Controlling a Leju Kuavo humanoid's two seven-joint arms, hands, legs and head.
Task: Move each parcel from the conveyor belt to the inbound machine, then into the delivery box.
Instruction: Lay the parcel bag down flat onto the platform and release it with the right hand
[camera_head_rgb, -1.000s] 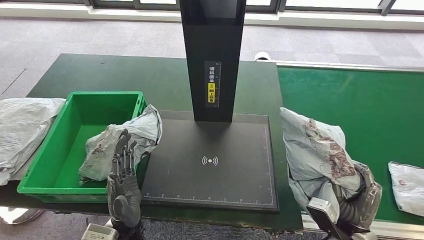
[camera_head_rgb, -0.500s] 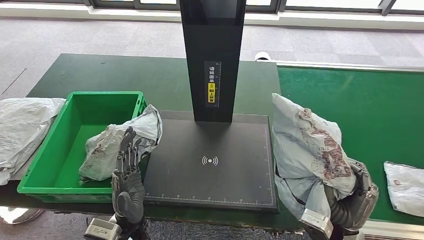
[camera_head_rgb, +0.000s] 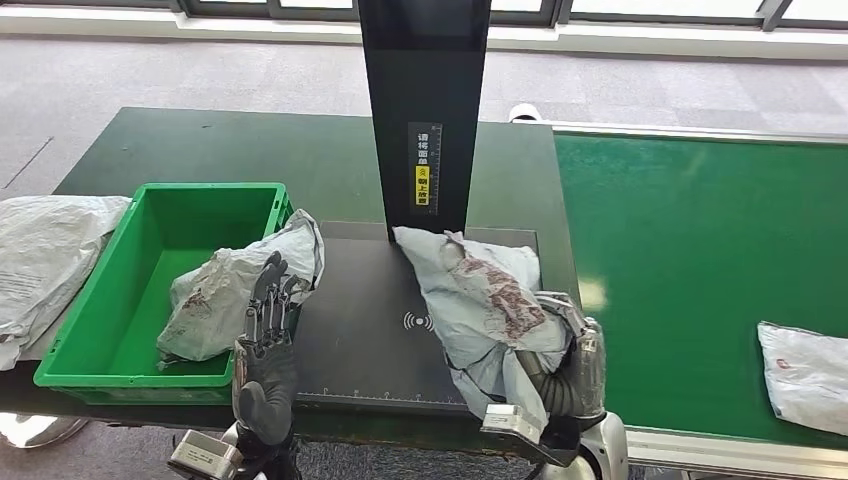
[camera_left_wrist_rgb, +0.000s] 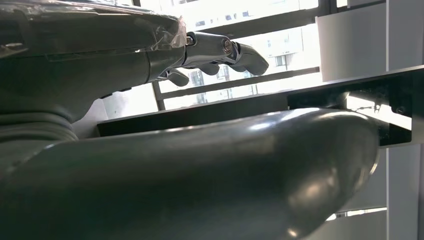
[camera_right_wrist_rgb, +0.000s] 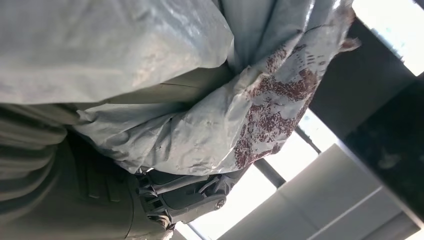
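Observation:
My right hand grips a grey parcel with a torn reddish patch, over the right half of the black inbound machine's pad. In the right wrist view the same parcel covers most of that hand. Another grey parcel lies over the right wall of the green delivery box. My left hand is raised at the table's front edge beside that box, fingers straight and apart, holding nothing; the left wrist view has that hand against the windows.
The machine's black post rises behind the pad. The green conveyor belt runs on the right, with a white parcel at its near right edge. A heap of grey bags lies left of the box.
My right hand has carried the torn grey parcel leftward, from the belt's edge onto the right part of the pad. My left hand shifted slightly right.

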